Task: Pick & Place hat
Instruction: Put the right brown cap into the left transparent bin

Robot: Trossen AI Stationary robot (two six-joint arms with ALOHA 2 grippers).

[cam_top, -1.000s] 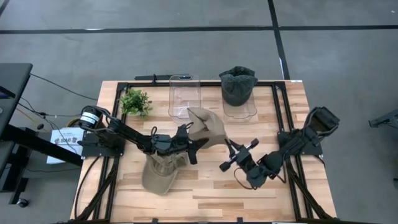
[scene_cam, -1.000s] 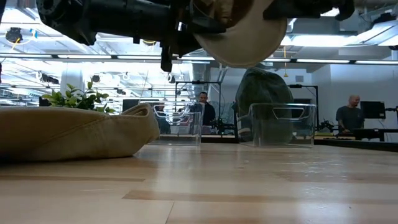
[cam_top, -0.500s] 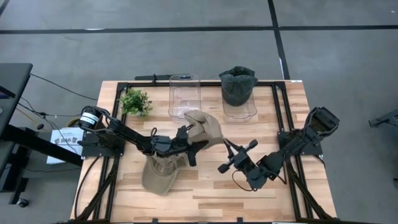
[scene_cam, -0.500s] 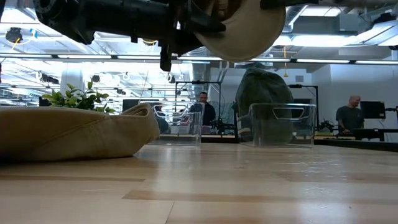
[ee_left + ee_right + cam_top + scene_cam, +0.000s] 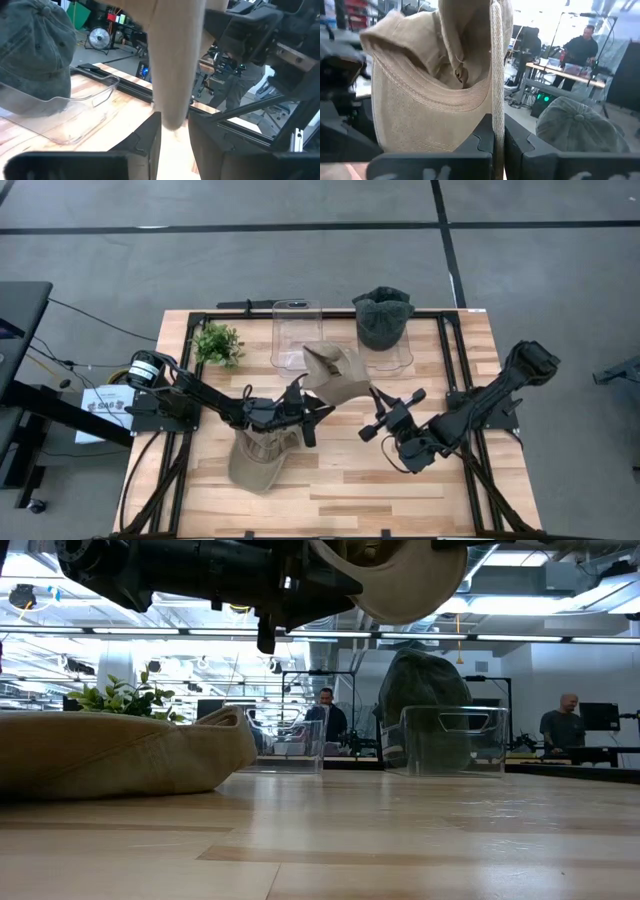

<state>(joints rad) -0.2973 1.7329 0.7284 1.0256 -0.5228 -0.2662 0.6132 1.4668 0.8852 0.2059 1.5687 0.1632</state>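
A tan hat (image 5: 336, 372) hangs in the air above the table's middle, between both grippers; in the low view it is at the top (image 5: 400, 580). My left gripper (image 5: 316, 398) is part open around its edge from the left and my right gripper (image 5: 368, 392) is shut on it from the right. A second tan hat (image 5: 258, 457) lies flat on the table under the left arm, also seen in the low view (image 5: 110, 755). A dark grey-green hat (image 5: 383, 315) sits in the right clear bin. My left gripper has the tan hat's brim (image 5: 172, 112) between its two open fingers (image 5: 150, 142), coming level from the table's left. The hat is lifted clear of the table. My right gripper pinches a thin stitched edge at the hat's opening (image 5: 496, 107) between its two fingers (image 5: 482, 137), coming from the table's right and near side. The hat's hollow inside (image 5: 455, 70) faces its camera, clear of the table.
An empty clear bin (image 5: 297, 330) stands at the far edge beside the bin (image 5: 385, 358) that holds the dark hat. A small green plant (image 5: 217, 342) is at the far left. People stand in the room beyond the table (image 5: 327, 710). Bare wood lies near the front edge (image 5: 350, 490).
The held tan hat has risen and moved a little toward the far edge, turning about between the grippers. My right gripper has moved toward the table's right and far edge with it, still shut on it. The left gripper has stayed in place, part open.
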